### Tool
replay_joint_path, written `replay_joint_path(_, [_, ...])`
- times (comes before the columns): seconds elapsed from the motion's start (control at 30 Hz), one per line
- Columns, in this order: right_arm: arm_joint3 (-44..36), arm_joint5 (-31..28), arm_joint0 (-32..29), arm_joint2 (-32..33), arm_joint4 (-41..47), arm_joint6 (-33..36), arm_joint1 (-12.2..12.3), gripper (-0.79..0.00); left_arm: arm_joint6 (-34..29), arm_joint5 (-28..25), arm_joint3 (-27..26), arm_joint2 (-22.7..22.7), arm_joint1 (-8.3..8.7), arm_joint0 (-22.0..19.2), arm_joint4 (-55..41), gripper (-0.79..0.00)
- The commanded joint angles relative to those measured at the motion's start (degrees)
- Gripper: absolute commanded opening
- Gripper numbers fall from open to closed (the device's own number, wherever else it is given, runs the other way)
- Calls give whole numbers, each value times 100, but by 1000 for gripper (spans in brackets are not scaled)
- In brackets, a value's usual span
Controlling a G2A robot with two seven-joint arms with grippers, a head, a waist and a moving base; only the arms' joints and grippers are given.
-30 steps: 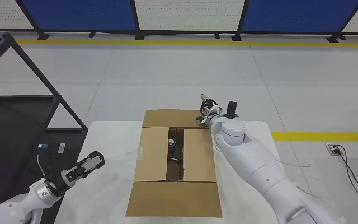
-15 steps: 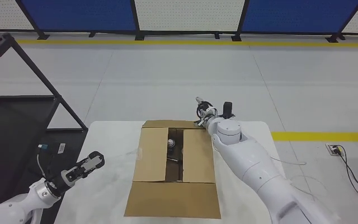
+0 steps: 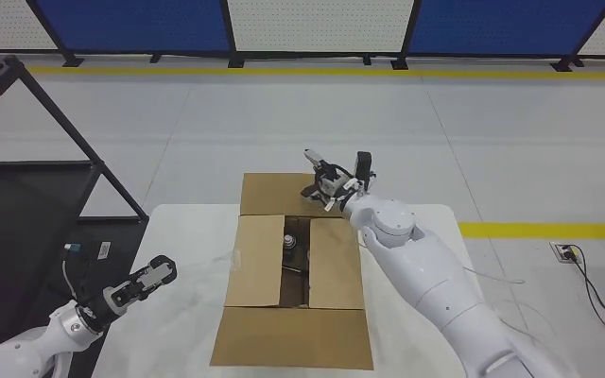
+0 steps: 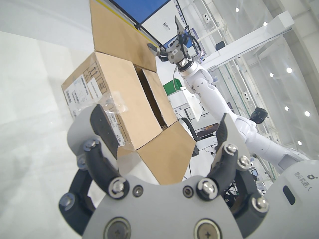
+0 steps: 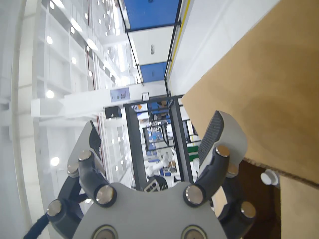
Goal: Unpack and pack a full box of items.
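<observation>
Brown cardboard box point(image 3: 333, 269) at the middle of the white tabletop point(image 3: 180, 246), long sides running from left to right. Two side flaps laid almost flat over the top, with a dark slot between them. Within the slot, a small white-capped item point(image 3: 289, 244), the rest too dark to make out. The near flap point(image 3: 293, 335) spread outward toward the near edge, the far flap point(image 3: 279, 194) raised. White printed labels point(image 4: 84, 85) and black handling marks on the wall facing the left edge, a patch of clear film just below them. Above the far flap's right end, the right claw point(image 3: 336, 163), fingers spread wide, one fingertip just beside the flap's edge, nothing gripped. By the tabletop's left edge, well apart from the box, the left claw point(image 3: 159, 272), fingers likewise apart and empty.
</observation>
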Motion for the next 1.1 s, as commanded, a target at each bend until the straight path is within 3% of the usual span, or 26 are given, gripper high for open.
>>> replay_joint_path(0.0, [-361,-37,-173,111,-239,376,111,0,0,0,0,0,0,0,0,0])
replay_joint_path(0.13, [-1017,126,-529,419,-759,1013,370,0,0,0,0,0,0,0,0,0])
replay_joint_path(0.57, [-1060,105,-609,438,-750,965,372,0,130,69,-44,22,-5,17,-39,0])
replay_joint_path(0.73, [-1298,183,-721,370,-1273,1766,438,0,255,111,-64,54,24,-12,240,0])
replay_joint_path(0.93, [-1435,744,-654,158,-1906,2870,495,0,-25,-187,130,-93,89,-20,267,0])
replay_joint_path(1.0, [-1370,1114,-578,112,-2067,2922,493,0,-304,-385,147,-140,122,-4,246,0])
replay_joint_path(1.07, [-1370,1114,-578,112,-2067,2922,493,0,-427,-520,199,-231,147,19,73,0])
